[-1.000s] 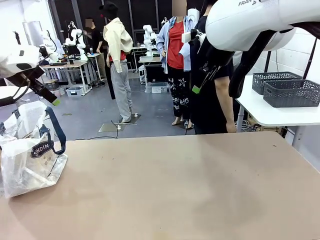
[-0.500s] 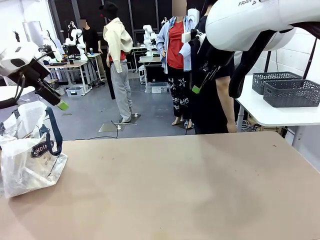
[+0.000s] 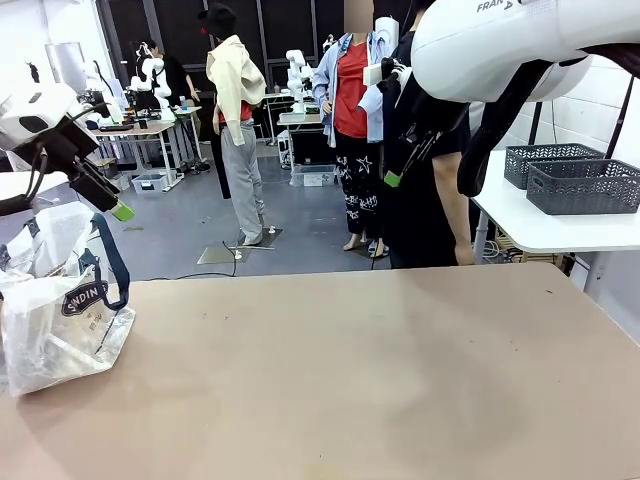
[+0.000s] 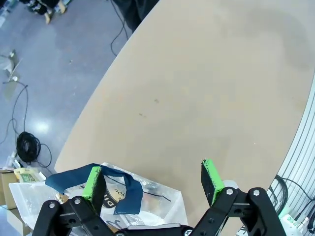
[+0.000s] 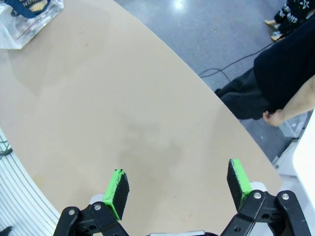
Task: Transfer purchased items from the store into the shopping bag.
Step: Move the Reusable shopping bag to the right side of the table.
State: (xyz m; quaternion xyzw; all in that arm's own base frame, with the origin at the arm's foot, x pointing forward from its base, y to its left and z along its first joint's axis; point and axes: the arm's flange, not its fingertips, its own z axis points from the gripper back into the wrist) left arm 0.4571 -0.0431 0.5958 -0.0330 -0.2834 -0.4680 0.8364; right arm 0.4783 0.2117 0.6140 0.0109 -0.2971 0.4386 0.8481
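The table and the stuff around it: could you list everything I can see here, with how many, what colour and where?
table: one, light brown, across the foreground.
shopping bag: one, translucent whitish with navy handles and logo, on the table's left end.
baskets: two, dark grey lattice, on the white side table at right.
person: one, in dark clothes, standing at the table's far edge.
left gripper: one, black with green pads, open, above the bag.
right gripper: one, black with green pads, open, high over the bare tabletop.
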